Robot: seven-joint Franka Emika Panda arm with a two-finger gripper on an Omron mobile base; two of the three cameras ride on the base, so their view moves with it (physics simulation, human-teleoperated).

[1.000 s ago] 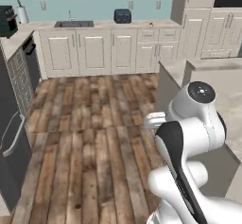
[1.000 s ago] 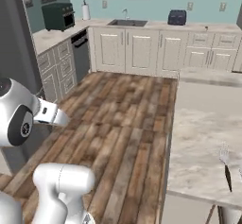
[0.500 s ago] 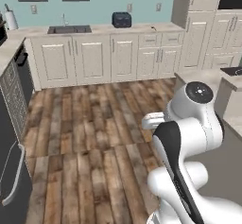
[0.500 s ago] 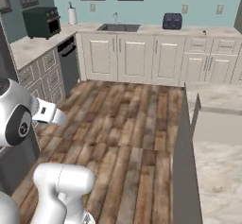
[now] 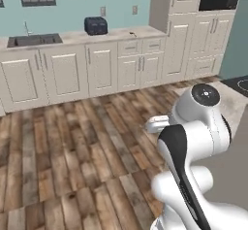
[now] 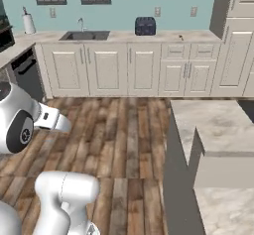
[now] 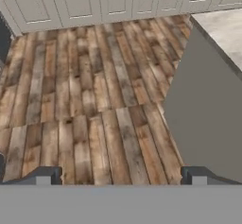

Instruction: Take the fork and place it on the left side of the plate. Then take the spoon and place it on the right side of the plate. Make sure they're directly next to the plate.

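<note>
Kitchen, wood floor (image 7: 94,100) across frame centre, white cabinets (image 6: 144,68) along top, marble island counter (image 6: 213,130) at right. Gripper (image 7: 120,176) at bottom edge, jaws wide apart, holding nothing. Fork, spoon, plate location: cannot tell.

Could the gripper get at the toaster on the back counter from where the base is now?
Probably not: a broad stretch of wood floor separates the open gripper from the toaster.

The whole scene has slid sideways in both base views, so the base has turned, apparently to the right. The fork on the marble counter (image 6: 218,130) has left the right base view, and the toaster (image 5: 96,25) now sits further left.
</note>
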